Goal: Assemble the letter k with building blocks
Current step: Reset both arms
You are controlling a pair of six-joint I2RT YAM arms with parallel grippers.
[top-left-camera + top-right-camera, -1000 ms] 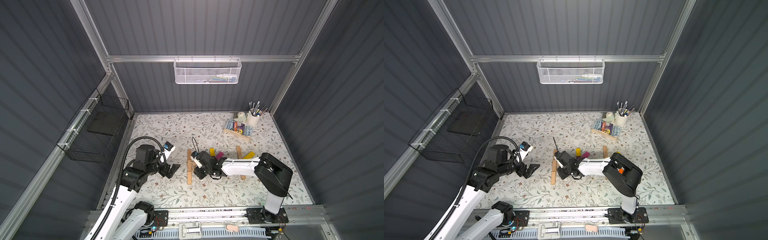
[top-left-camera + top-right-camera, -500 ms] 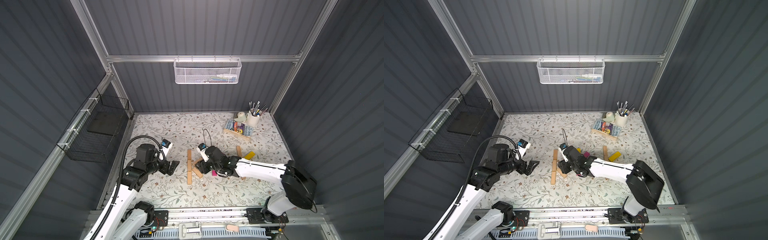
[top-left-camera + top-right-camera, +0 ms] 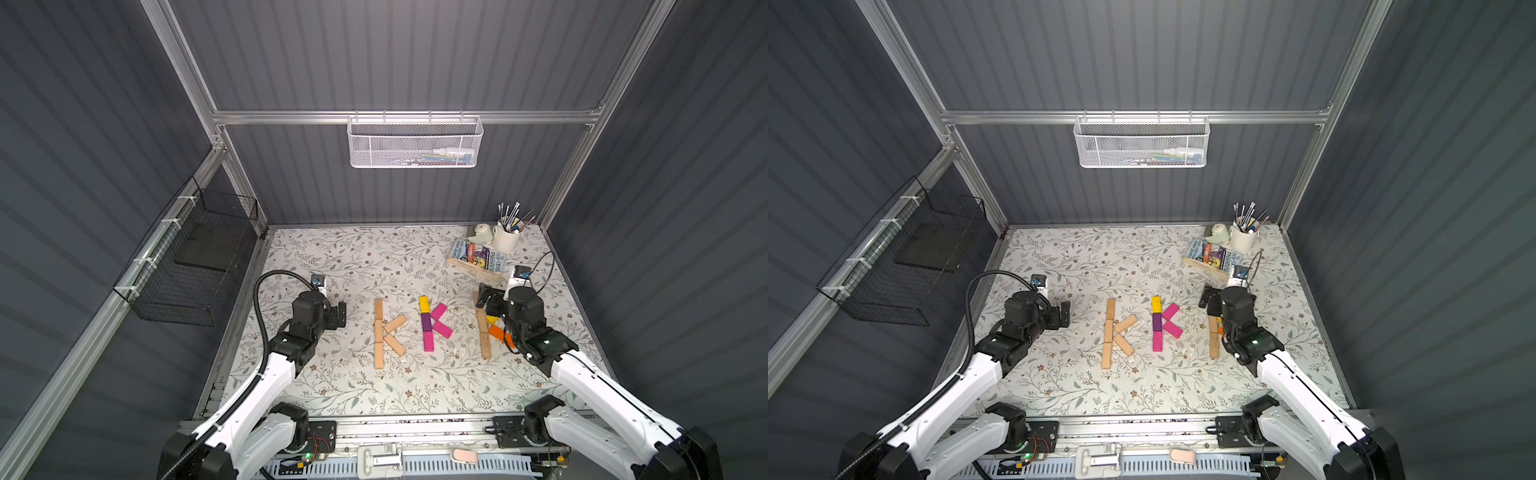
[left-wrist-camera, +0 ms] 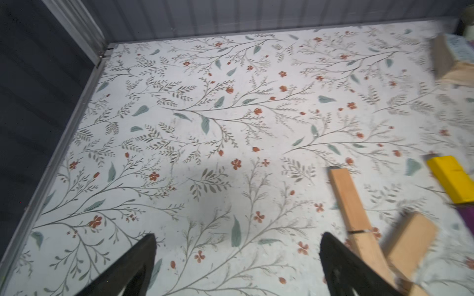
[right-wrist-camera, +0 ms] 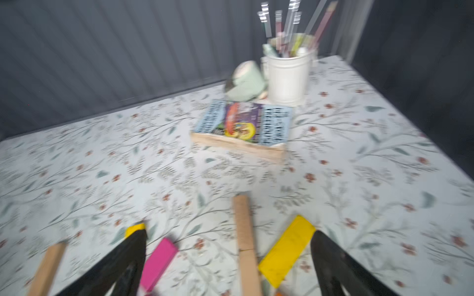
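Three letter shapes of building blocks lie on the floral table in both top views. A plain tan one [image 3: 378, 332] [image 3: 1108, 332] is on the left. A yellow, purple and magenta one [image 3: 428, 340] [image 3: 1157, 340] is in the middle. On the right a tan stem [image 3: 484, 340] carries yellow [image 3: 492, 321] and orange [image 3: 496, 331] arms, partly under my right arm. My right gripper [image 3: 484, 297] [image 5: 228, 232] hangs open and empty over that stem's far end [image 5: 243, 228], by the yellow block [image 5: 287, 248]. My left gripper [image 3: 340, 313] [image 4: 238, 237] is open over bare table, left of the tan stem [image 4: 348, 200].
A wooden book tray [image 3: 473, 266], a white cup of pens [image 3: 507, 237] and a tape roll [image 3: 482, 230] stand at the back right, just beyond my right gripper. A white mesh basket [image 3: 415, 141] hangs on the back wall, a black wire basket [image 3: 195, 257] on the left wall.
My right gripper has opened and swung from the left-hand letter to the right-hand letter. The tan block it was at now lies on the table. The left arm has moved too.
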